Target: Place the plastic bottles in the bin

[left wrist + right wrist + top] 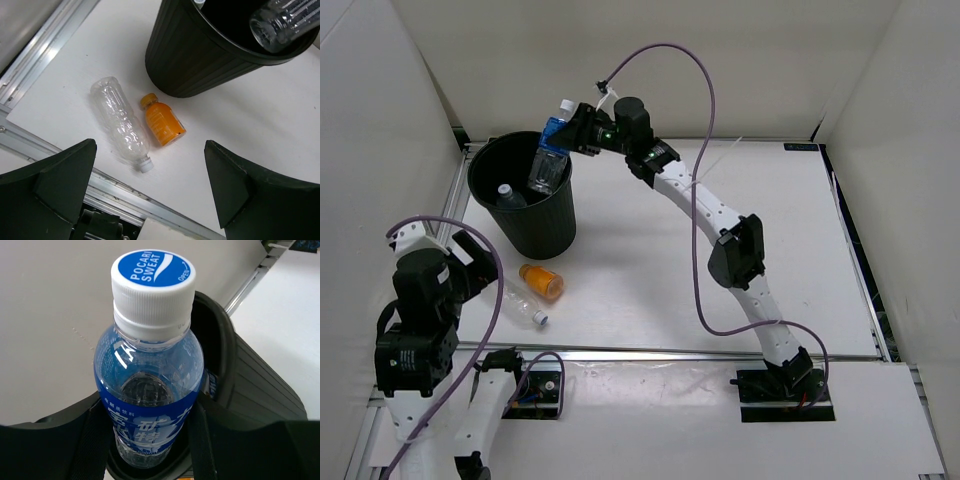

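Observation:
The black bin (535, 225) stands at the back left. My right gripper (575, 130) is shut on the clear bottle with the blue label (550, 158) and holds it tilted over the bin's right side; in the right wrist view the bottle (150, 390) fills the space between the fingers (50, 450), with the bin (260, 385) below. A clear bottle with a white cap (507, 194) lies inside the bin. The short orange bottle (542, 282) and the clear unlabelled bottle (523, 303) lie side by side on the table in front of the bin. My left gripper (485, 262) is open and empty above them (150, 147).
A metal rail (670, 354) runs along the table's near edge, just in front of the two lying bottles. White walls enclose the table on the left, back and right. A purple cable (705, 150) loops above the right arm.

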Robot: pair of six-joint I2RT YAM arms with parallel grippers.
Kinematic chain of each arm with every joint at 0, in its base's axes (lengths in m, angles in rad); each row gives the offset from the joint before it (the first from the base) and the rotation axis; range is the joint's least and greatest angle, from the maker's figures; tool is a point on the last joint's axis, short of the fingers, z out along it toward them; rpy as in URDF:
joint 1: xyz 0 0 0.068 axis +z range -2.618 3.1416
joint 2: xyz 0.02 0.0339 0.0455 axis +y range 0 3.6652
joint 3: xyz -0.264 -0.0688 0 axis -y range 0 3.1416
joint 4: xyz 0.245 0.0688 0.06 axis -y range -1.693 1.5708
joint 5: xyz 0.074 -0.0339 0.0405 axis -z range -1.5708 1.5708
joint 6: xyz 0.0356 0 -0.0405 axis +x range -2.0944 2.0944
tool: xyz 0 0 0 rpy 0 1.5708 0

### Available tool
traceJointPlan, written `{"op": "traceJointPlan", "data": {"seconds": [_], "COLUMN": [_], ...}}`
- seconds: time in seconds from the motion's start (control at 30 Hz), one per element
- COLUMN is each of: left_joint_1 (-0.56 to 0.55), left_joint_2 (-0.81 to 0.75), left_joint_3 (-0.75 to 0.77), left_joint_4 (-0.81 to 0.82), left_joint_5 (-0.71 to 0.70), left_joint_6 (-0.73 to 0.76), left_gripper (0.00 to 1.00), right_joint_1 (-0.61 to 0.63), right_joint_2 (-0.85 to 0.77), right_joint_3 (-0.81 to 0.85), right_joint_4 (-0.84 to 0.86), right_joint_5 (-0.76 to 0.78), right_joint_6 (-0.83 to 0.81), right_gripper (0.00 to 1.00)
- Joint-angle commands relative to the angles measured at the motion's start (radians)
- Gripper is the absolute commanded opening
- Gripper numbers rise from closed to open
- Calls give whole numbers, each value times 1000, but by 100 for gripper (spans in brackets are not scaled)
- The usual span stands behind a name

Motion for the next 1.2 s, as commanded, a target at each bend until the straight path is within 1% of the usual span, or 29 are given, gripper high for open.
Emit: {"op": "traceJointPlan", "data": {"seconds": [0.0, 0.03, 0.07, 0.13, 0.17, 0.2, 0.3, 0.33, 0.37, 0.4, 0.43, 0.5, 0.57, 0.6, 0.63, 0.73, 0.77, 0.8, 0.9, 1.0, 1.17], "left_joint_1": [-7, -7, -7, -7, -7, -7, -7, -7, -7, -7, -7, -7, -7, -7, -7, -7, -7, -7, -7, -7, -7], "left_joint_2": [16, 16, 16, 16, 16, 16, -8, -8, -19, -30, -30, -30, -20, -20, -34, -88, -103, -134, -169, -178, -87], "left_joint_3": [-7, -7, -17, -27, -37, -50, -76, -85, -100, -110, -135, -163, -223, -250, -316, -439, -524, -563, -668, -702, -734], "left_joint_4": [13, 25, 26, 26, 36, 36, 45, 45, 45, 61, 74, 75, 75, 105, 131, 226, 251, 271, 347, 369, 417], "left_joint_5": [73, 73, 73, 53, 33, 23, -11, -11, -23, -13, -13, -13, -13, -13, -13, -13, -4, 10, 62, 26, 16], "left_joint_6": [-5, -16, -16, -40, -49, -60, -141, -175, -228, -247, -305, -376, -463, -515, -528, -582, -595, -630, -655, -665, -645], "left_gripper": [100, 100, 100, 100, 100, 100, 100, 100, 100, 100, 100, 100, 100, 100, 100, 100, 100, 100, 100, 100, 100], "right_joint_1": [5, 16, 16, 28, 40, 40, 60, 60, 60, 60, 60, 51, 51, 51, 51, 51, 51, 41, 40, 31, 19], "right_joint_2": [-71, -71, -84, -97, -112, -121, -173, -210, -233, -259, -320, -386, -468, -507, -525, -587, -603, -627, -664, -707, -814], "right_joint_3": [38, 38, 38, 38, 38, 28, 8, 8, -4, -15, -56, -107, -146, -170, -179, -254, -277, -300, -337, -373, -509], "right_joint_4": [129, 119, 102, 65, 48, 34, -35, -80, -110, -137, -180, -216, -274, -299, -325, -411, -424, -449, -496, -524, -524], "right_joint_5": [7, -2, -2, -14, -14, -14, -14, -5, 22, 45, 64, 93, 93, 83, 73, 63, 63, 53, 40, 40, 20], "right_joint_6": [-58, -84, -98, -147, -164, -181, -231, -251, -267, -279, -293, -293, -302, -316, -316, -327, -327, -327, -336, -348, -348], "right_gripper": [34, 36, 55, 82, 98, 100, 100, 100, 100, 100, 100, 100, 100, 100, 100, 100, 100, 100, 100, 100, 100]}}
